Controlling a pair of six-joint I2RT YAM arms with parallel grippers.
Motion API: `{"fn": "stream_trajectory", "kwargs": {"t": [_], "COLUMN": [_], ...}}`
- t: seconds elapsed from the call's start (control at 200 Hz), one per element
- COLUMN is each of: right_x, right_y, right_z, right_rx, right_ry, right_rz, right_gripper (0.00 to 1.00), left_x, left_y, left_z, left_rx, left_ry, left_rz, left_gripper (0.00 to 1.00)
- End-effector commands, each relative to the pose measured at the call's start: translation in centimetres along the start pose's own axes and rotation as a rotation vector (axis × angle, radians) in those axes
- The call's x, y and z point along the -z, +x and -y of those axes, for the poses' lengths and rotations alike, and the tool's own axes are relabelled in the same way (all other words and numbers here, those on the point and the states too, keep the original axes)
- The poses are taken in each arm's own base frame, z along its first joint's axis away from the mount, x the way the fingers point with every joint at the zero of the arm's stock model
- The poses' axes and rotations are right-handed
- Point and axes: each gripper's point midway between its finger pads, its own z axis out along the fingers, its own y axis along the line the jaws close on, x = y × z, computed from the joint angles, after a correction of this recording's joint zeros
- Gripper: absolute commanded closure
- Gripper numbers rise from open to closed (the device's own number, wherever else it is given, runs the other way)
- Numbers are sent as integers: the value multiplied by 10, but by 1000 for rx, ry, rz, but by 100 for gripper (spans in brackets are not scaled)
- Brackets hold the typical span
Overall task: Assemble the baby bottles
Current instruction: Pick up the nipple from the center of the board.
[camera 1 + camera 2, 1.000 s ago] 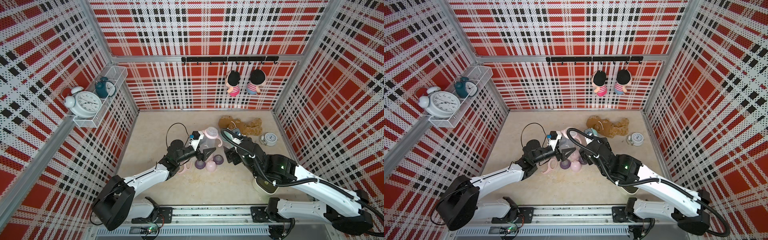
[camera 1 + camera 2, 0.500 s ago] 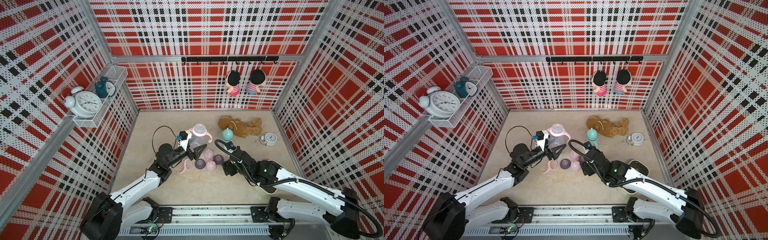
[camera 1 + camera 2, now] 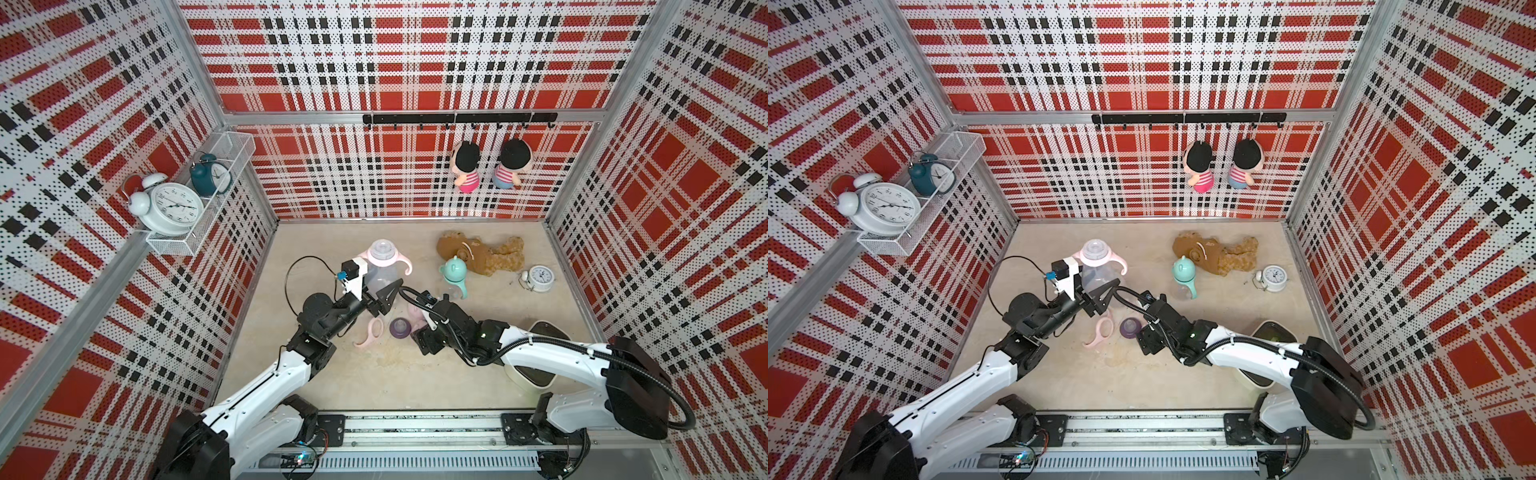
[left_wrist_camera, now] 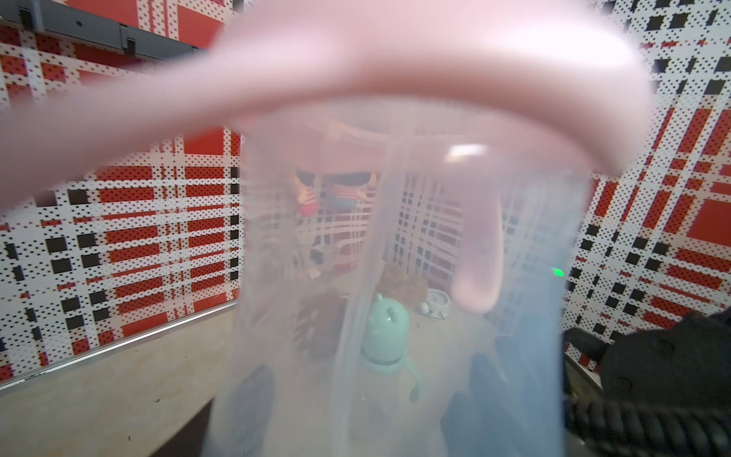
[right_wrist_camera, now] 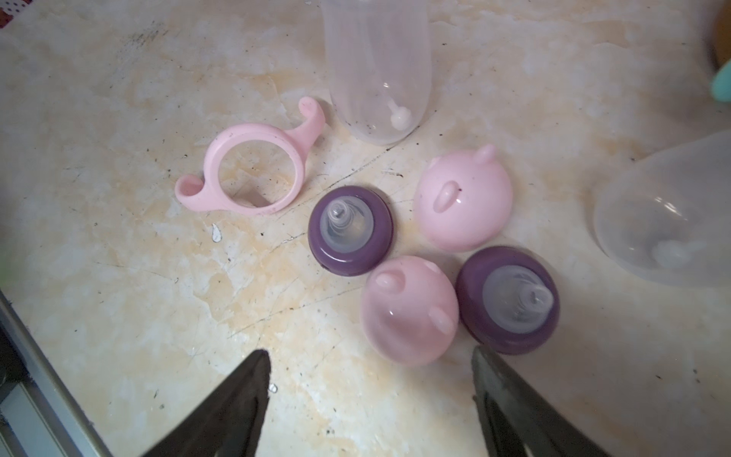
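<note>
Left gripper [image 3: 379,293] — clamped on the clear bottle [image 3: 380,272] with its pink handle ring fitted, held upright. The plaid left wall [image 3: 124,291] stands well apart.

Open beige tabletop [image 3: 365,374] lies left of the spread right gripper [image 5: 368,352], broken only by a loose pink ring [image 5: 245,174].

Ahead of its fingertips, crowded together:
- purple teat collar [image 5: 350,229]
- pink cap [image 5: 463,198]
- second pink cap [image 5: 409,310] — nearest
- second collar [image 5: 508,298]

Another clear bottle [image 5: 664,217] rests beside that collar.

Farther right, toward the back wall: mint-capped bottle [image 3: 454,272], teddy bear [image 3: 478,253], small clock [image 3: 540,278].
</note>
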Motion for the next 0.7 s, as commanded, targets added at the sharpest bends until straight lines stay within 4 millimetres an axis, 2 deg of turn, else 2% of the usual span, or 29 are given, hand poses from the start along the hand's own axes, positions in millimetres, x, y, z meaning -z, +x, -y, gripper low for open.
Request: {"fn": "stream_trajectory", "kwargs": {"t": [0.0,0.15,0.496,0.696], "right_x": [-11,-27,-62,-82], "right_y": [-19,-21,-27,-23], "right_z": [-12,-19,-24,-23], "right_rx": [48,113,186,200], "right_ry": [-54,-60,-37,-18], "right_rz": [68,51,37,19], "right_gripper": [18,19,22,23], "left_x": [4,5,4,3], "left_y": [-12,-17,-14,-12], "left_z": [-11,-17,-22,-23], "left_rx": [10,18,26,28], "left_ry": [-59,-78,-92,-86], "left_rz": [41,53,45,35], "left_gripper": [100,100,100,100]}}
